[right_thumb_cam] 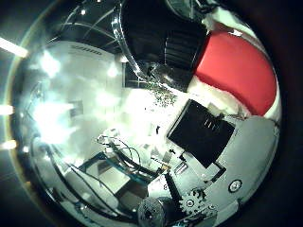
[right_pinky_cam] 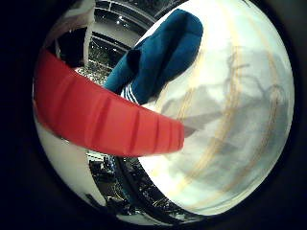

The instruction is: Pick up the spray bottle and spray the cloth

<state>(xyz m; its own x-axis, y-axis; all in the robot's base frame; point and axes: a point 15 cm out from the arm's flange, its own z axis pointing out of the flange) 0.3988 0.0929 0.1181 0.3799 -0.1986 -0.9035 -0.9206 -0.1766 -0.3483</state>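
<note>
The spray bottle's red head (right_pinky_cam: 100, 120) lies right across the little finger side palm view, very close to the palm, with its white body (right_pinky_cam: 64, 163) beside it. The same red head (right_thumb_cam: 236, 71) shows in the thumb side view, edged in white. My right hand (right_thumb_cam: 213, 156) has its black and white fingers curled in close beside the bottle. Beyond the red head, a dark blue cloth (right_pinky_cam: 160, 52) lies bunched on a white table (right_pinky_cam: 240, 143), near its edge. The bottle is held up above the table, apart from the cloth.
The shadow of the hand and arm (right_pinky_cam: 249, 86) falls on the table beside the cloth. Past the table's dark rim (right_pinky_cam: 139, 191) is the room's floor and clutter. The thumb side view looks out at bright ceiling lights (right_thumb_cam: 47, 64) and room furniture.
</note>
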